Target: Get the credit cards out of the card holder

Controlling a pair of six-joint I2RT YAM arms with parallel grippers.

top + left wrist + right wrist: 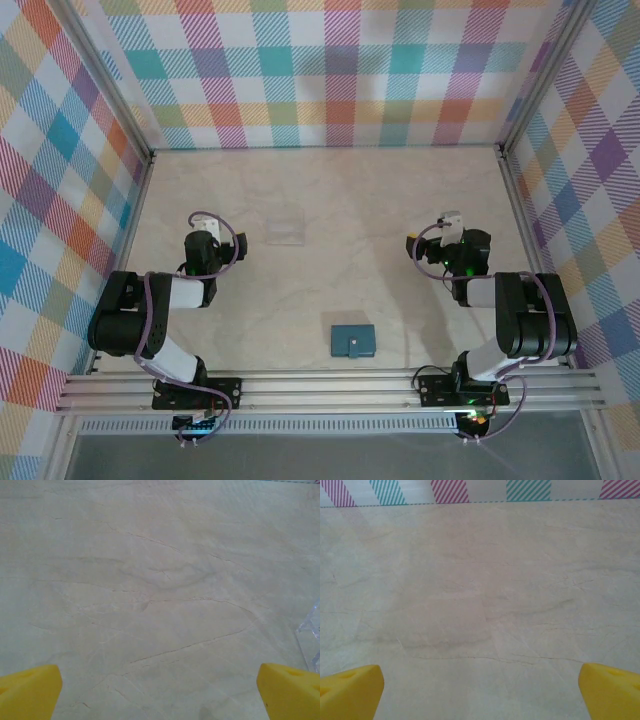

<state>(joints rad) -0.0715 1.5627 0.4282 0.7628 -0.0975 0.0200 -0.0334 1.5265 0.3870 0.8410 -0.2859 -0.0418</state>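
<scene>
The card holder (353,340), a small teal-blue wallet, lies shut and flat on the table near the front edge, between the two arm bases. The credit cards are hidden. My left gripper (204,226) hovers over the left of the table, far from the holder. In the left wrist view this gripper (160,695) is open, its yellow fingertips (29,694) wide apart over bare marble. My right gripper (451,222) hangs over the right side. In the right wrist view it (480,695) is open too, with nothing between its yellow fingertips (612,692).
A small clear plastic tray (286,229) sits mid-table, right of the left gripper; its edge (312,639) shows in the left wrist view. Checked walls (330,70) close in the marble table (340,190) at the back and both sides.
</scene>
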